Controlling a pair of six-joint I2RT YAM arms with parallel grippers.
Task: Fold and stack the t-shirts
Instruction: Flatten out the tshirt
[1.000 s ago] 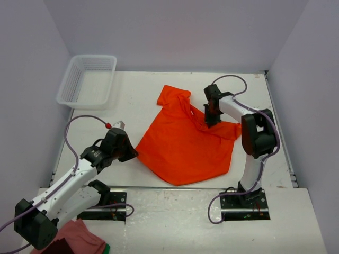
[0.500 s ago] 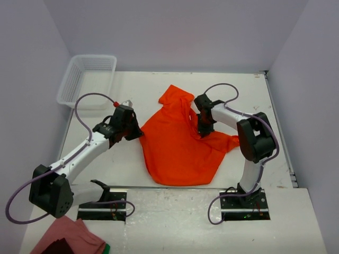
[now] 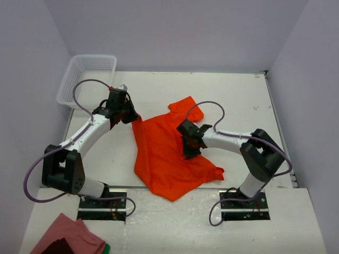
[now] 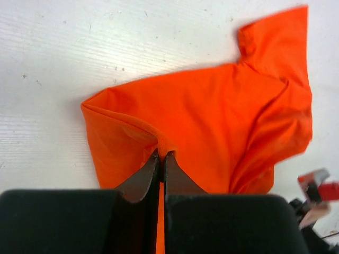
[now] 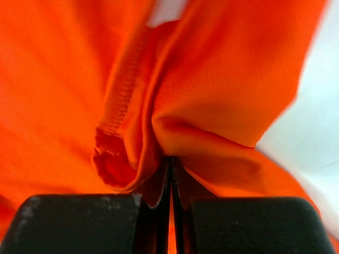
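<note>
On white table (image 3: 243, 106), orange shirt (image 3: 164, 153) lies crumpled between both arms. Left gripper (image 4: 160, 154) pinches shirt's far left edge tight. Right gripper (image 5: 170, 159) pinches fold near shirt's middle.

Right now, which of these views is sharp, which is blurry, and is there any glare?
Top external: evenly lit, sharp, soft shadows, no glare. Left wrist: the t-shirt is crisp, the left gripper body near the lens soft. Right wrist: weave sharp at the right gripper, edges blurred, table washed out.

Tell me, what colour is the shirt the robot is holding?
Bright orange-red all over, no pattern. The t-shirt shows best in the top external view.
</note>
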